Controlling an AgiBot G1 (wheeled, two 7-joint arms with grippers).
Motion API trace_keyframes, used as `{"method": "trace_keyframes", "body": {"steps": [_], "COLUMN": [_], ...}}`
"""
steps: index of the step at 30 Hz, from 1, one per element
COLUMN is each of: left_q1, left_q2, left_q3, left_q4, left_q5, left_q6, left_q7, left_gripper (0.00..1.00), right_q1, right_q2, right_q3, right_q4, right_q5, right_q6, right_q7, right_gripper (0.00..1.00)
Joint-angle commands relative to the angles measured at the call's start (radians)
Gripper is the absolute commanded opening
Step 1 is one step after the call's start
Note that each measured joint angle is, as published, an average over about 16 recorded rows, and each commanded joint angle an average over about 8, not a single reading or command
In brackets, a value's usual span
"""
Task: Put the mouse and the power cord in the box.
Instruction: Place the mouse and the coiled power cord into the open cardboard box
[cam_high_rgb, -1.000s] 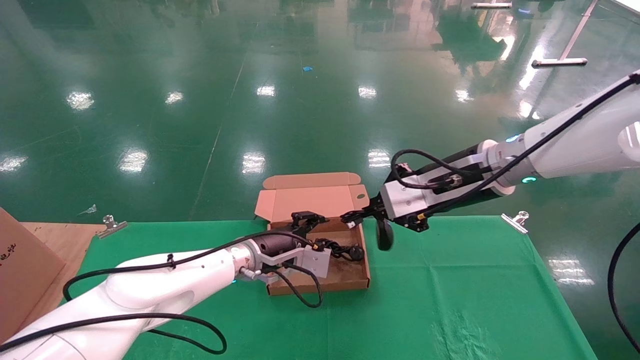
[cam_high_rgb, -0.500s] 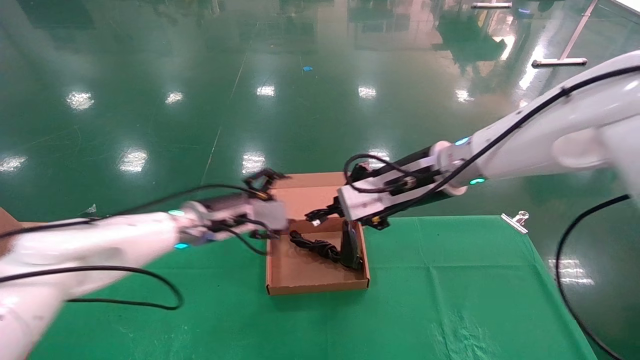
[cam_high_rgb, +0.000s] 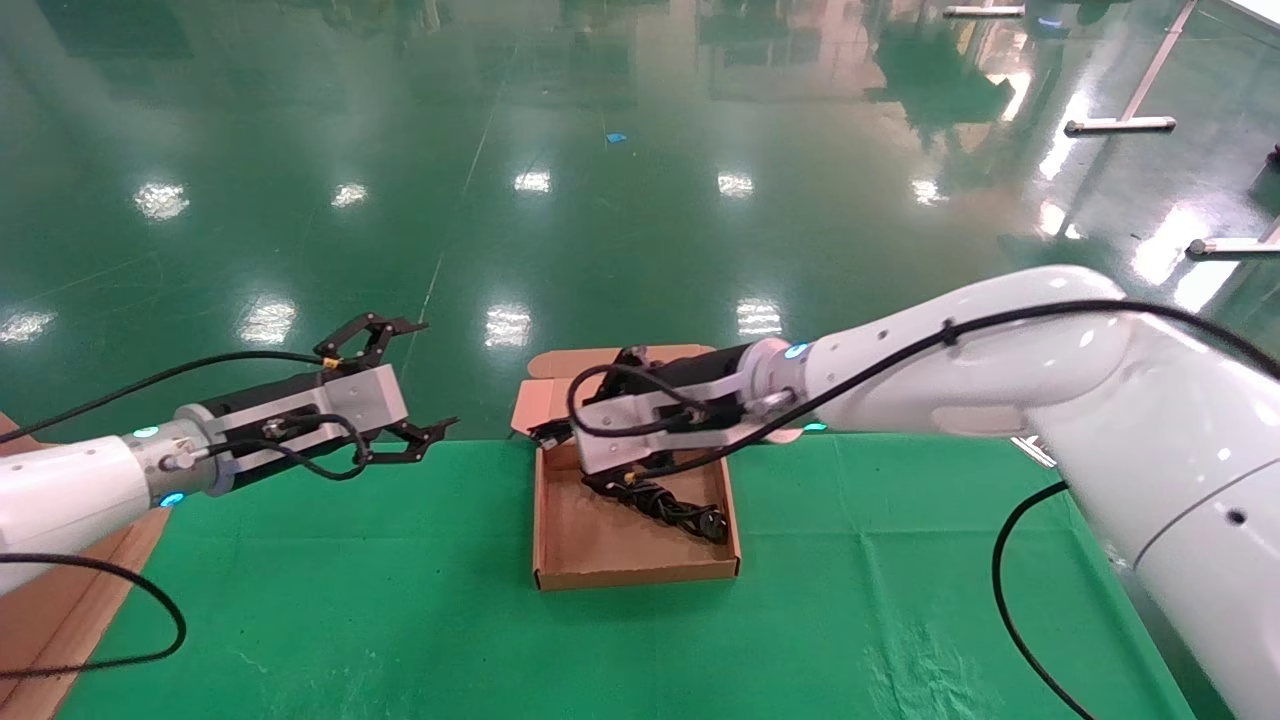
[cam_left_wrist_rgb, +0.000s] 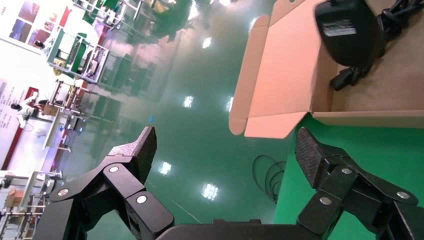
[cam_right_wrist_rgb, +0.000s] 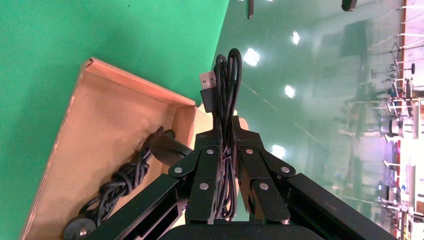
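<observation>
One box (cam_high_rgb: 600, 560) holds one power cord (cam_high_rgb: 660, 503), one mouse (cam_left_wrist_rgb: 350, 32) still hangs; right gripper (cam_high_rgb: 548, 432) fingers pinch its bundled wire above, left gripper (cam_high_rgb: 400, 385) hovers aside, fingers spread

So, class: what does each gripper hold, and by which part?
The right gripper holds the mouse by its bundled thin wire; the left gripper is open and holds nothing.

The left pincer (cam_high_rgb: 405, 385) is pulling back out of the box (cam_high_rgb: 560, 575) to the left, now hanging wide open above the bench (cam_high_rgb: 900, 600) edge. The right pincer (cam_high_rgb: 545, 432) is swinging in from the right side over the box's far left corner, carrying the mouse (cam_left_wrist_rgb: 350, 31) by its clamped wire bundle, above the power cord (cam_high_rgb: 665, 505).
</observation>
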Motion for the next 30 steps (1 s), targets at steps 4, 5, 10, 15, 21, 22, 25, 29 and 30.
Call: {"method": "trace_keyframes", "body": {"steps": [4,5,10,15,21,22,25,29,30], "left_q1": [0.012,0.014,0.017,0.015,0.015,0.015,0.015,0.015,0.015], "left_q2": [-0.011,-0.009,-0.002,0.000,-0.001,-0.001,-0.001,0.000,0.000], "left_q3": [-0.010,-0.011,-0.018,-0.021,-0.023,-0.023,-0.023,-0.022,-0.022], "left_q4": [0.026,0.031,0.050,0.064,0.071,0.071,0.069,0.067,0.067], "left_q5": [-0.014,-0.015,-0.023,-0.028,-0.031,-0.031,-0.031,-0.031,-0.030], "left_q6": [0.014,0.014,0.018,0.026,0.030,0.030,0.030,0.029,0.028], "left_q7": [0.019,0.025,0.048,0.058,0.060,0.060,0.060,0.059,0.059], "left_gripper": [1.00,1.00,1.00,1.00,1.00,1.00,1.00,1.00,1.00], "right_q1": [-0.021,-0.023,-0.032,-0.042,-0.048,-0.048,-0.047,-0.047,-0.046], "right_q2": [0.001,0.001,0.002,0.003,0.003,0.003,0.003,0.003,0.003], "right_q3": [-0.104,-0.122,-0.204,-0.254,-0.268,-0.267,-0.264,-0.260,-0.258], "right_q4": [0.047,0.047,0.040,0.035,0.032,0.031,0.031,0.031,0.031], "right_q5": [0.035,0.040,0.058,0.082,0.104,0.103,0.099,0.093,0.091], "right_q6": [0.075,0.087,0.133,0.151,0.156,0.155,0.153,0.151,0.150], "right_q7": [0.061,0.069,0.096,0.116,0.129,0.128,0.125,0.122,0.121], "right_gripper": [0.00,0.00,0.19,0.81,1.00,1.00,1.00,1.00,1.00]}}
